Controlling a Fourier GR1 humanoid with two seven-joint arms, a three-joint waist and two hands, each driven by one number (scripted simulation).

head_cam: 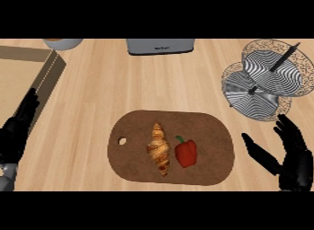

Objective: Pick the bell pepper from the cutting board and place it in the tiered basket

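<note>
A red bell pepper (186,152) with a green stem lies on the brown cutting board (206,130), right of a croissant (159,149). The tiered basket (269,78), silver wire with two round levels, stands at the back right. My right hand (293,157) is open just off the board's right edge, thumb toward the pepper, a short gap away and holding nothing. At the left edge my left hand (13,130) rests open with fingers up, far from the board.
A shallow wooden tray (43,78) lies at the left, partly behind my left hand. A grey toaster (160,46) and a pale round container (63,43) stand along the counter's back edge.
</note>
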